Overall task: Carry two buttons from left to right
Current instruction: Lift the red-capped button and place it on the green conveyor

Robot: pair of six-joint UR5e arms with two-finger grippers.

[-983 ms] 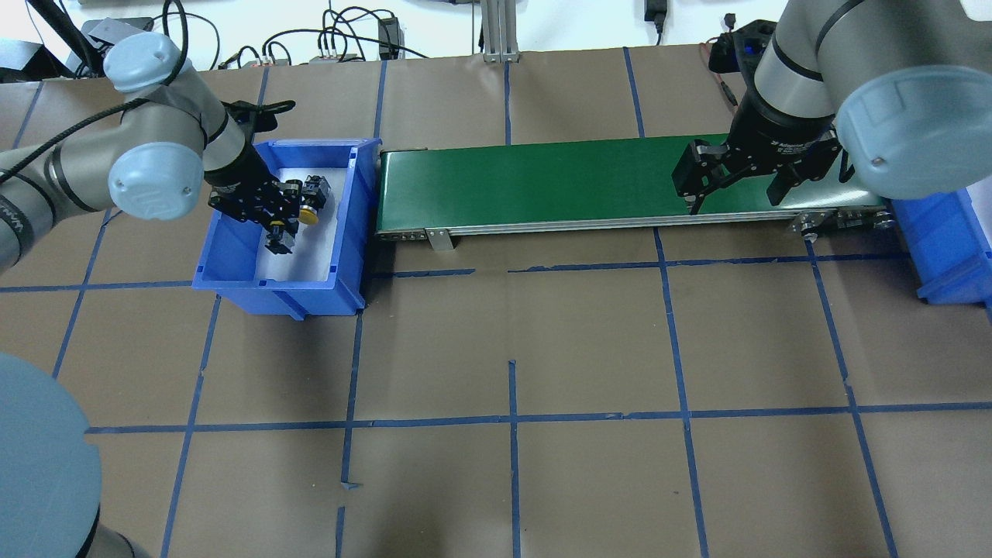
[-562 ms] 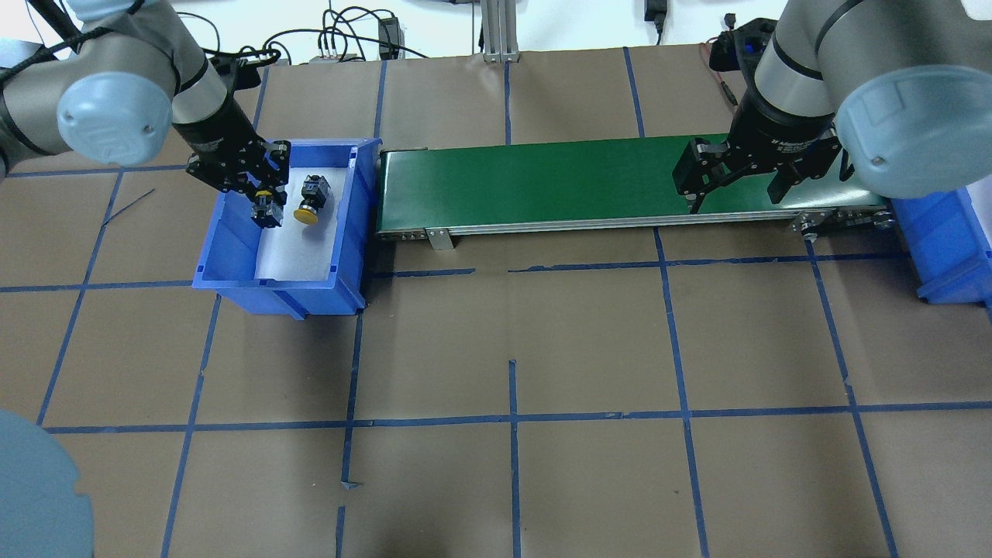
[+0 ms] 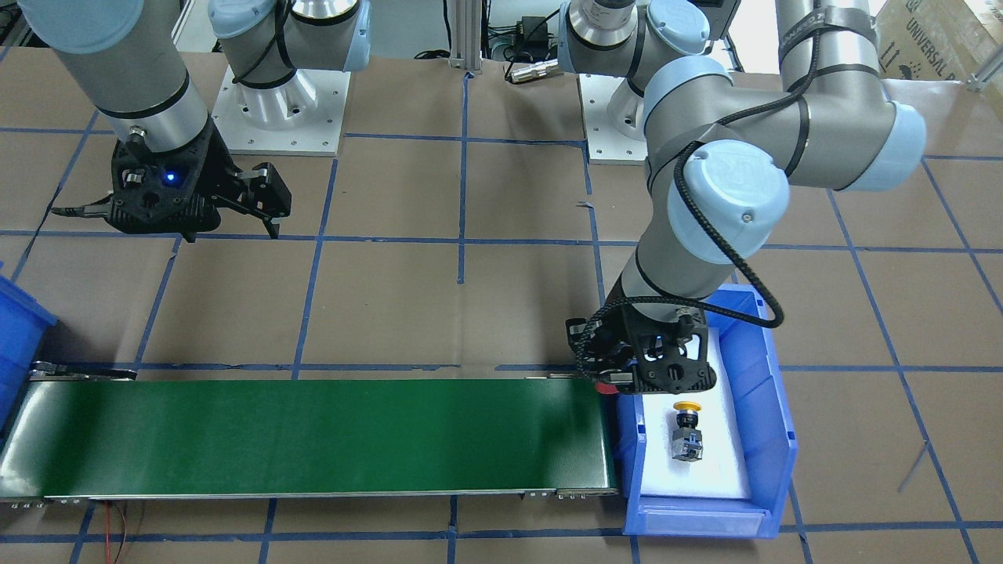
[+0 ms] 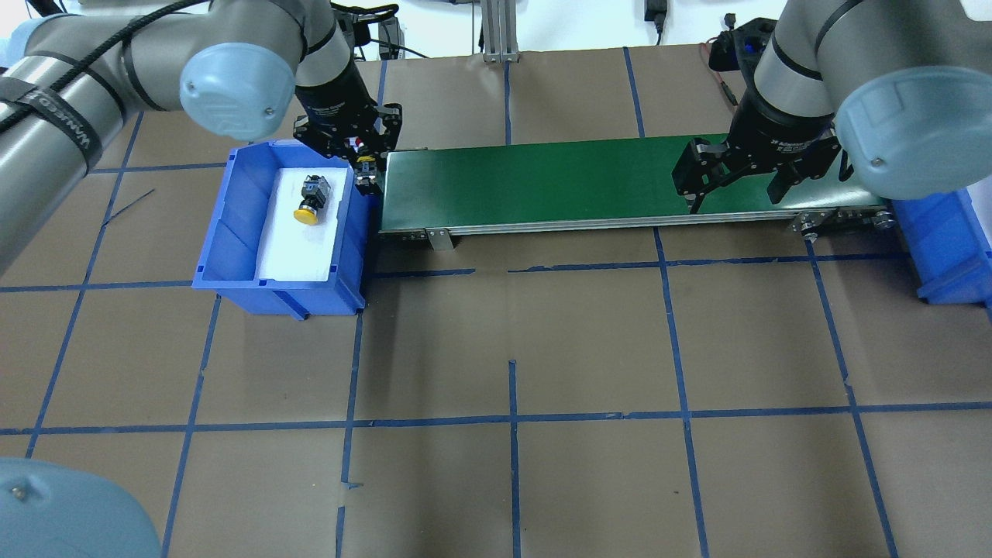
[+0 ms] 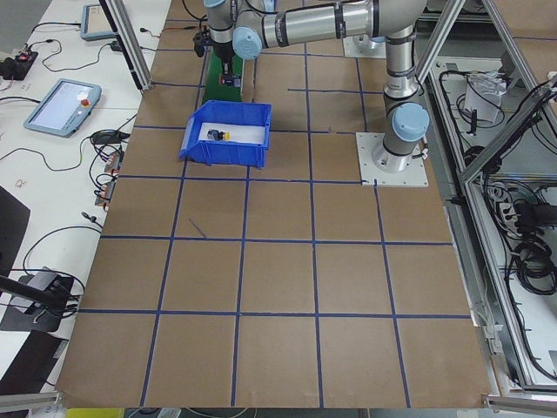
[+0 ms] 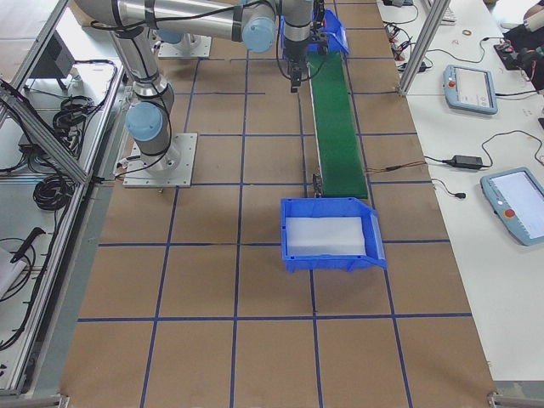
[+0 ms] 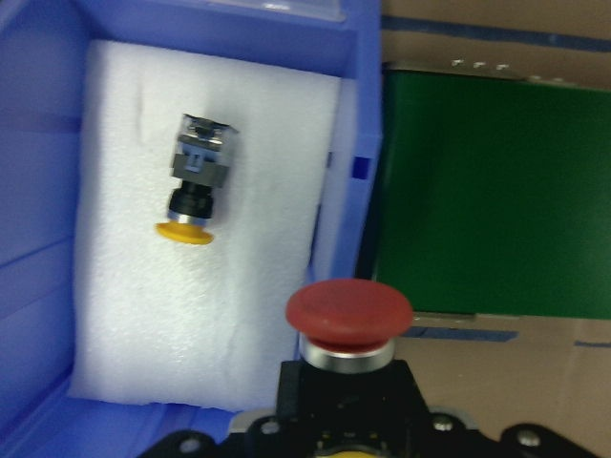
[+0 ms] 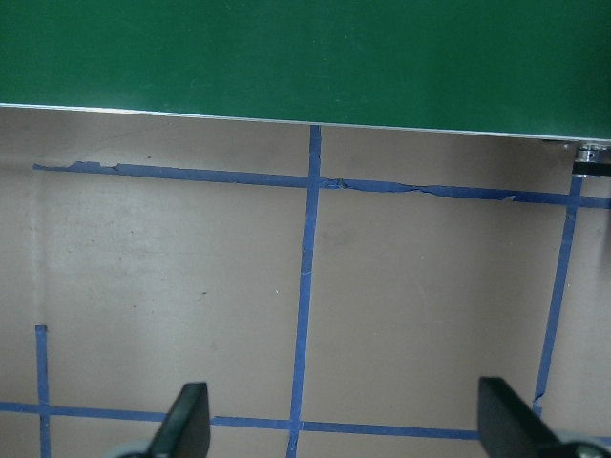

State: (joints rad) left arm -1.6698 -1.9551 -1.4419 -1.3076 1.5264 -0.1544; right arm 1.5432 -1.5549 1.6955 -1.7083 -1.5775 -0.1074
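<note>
My left gripper [image 4: 366,164] is shut on the red button [image 7: 349,313] and holds it above the blue bin's [image 4: 232,232] wall, beside the left end of the green conveyor belt [image 4: 581,182]. The red cap also shows in the front view [image 3: 603,386]. The yellow button [image 4: 308,203] lies on its side on white foam in that bin; it also shows in the left wrist view [image 7: 196,181]. My right gripper [image 4: 736,190] is open and empty beside the belt; its fingertips [image 8: 186,420] hang over brown paper next to the belt's edge.
A second blue bin [image 6: 327,259] with white foam stands at the belt's right end, partly behind my right arm in the overhead view [image 4: 945,240]. Brown paper with blue tape lines covers the table. Cables lie along the far edge.
My left gripper has lifted the red button out of the bin and carried it right, to the belt's left end. The yellow button and my right arm have not moved.
</note>
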